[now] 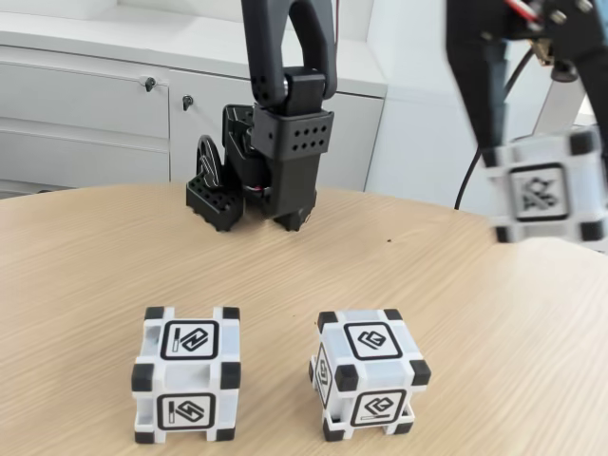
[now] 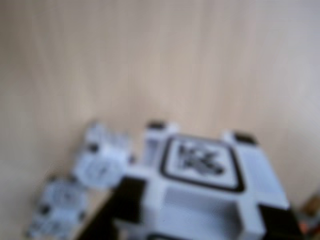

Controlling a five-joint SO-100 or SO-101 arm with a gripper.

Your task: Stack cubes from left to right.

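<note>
One white plastic cube with black corner blocks and a black-framed glyph on its face [image 1: 549, 188] hangs in the air at the right of the fixed view, well above the pale wooden tabletop [image 1: 85, 256] and clamped in the black two-finger gripper [image 1: 537, 180], whose dark finger [image 1: 480, 85] comes down along the cube's left side. In the wrist view this held cube [image 2: 200, 185] looms large and blurred at the bottom.

Two matching white cubes rest on the tabletop near its front edge in the fixed view: one at the left [image 1: 186, 372], squarely facing the camera, and one just to its right [image 1: 369, 372], turned corner-on, the two set apart. The wrist view shows them small and blurred at lower left [image 2: 102, 160] [image 2: 57, 205].

The arm's black base [image 1: 266, 161] stands at the tabletop's far edge, with white cabinets [image 1: 85, 104] behind.
</note>
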